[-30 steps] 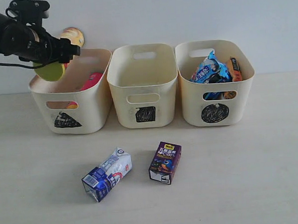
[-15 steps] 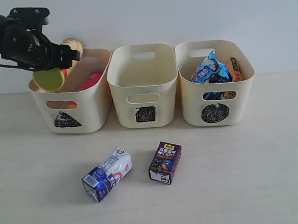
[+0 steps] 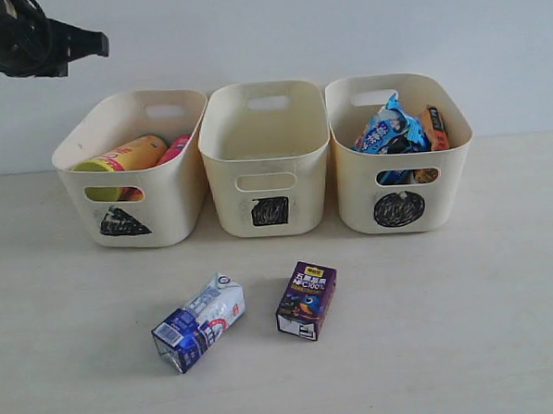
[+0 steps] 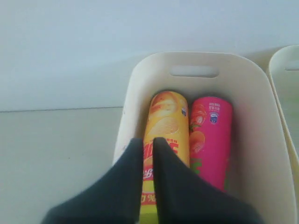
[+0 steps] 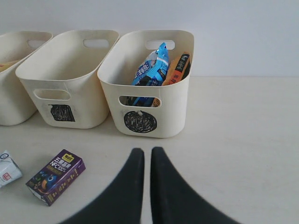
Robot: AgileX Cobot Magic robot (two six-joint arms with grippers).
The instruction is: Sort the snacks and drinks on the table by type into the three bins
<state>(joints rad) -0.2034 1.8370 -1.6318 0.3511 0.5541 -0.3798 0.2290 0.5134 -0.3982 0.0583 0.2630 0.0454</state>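
Observation:
The yellow-orange chip tube lies in the triangle bin beside the pink tube. My left gripper hangs shut and empty above that bin. The square bin holds nothing. The circle bin holds the blue bag and the orange-brown packet. On the table lie the blue and white carton and the purple carton. My right gripper, shut and empty, hovers before the circle bin.
A plain pale wall stands right behind the three bins. Bare table stretches to the right of the purple carton and along the front edge. The right arm does not show in the exterior view.
My left gripper let go of the yellow-orange tube, which now lies in the triangle bin. The gripper has risen up and to the left and shut.

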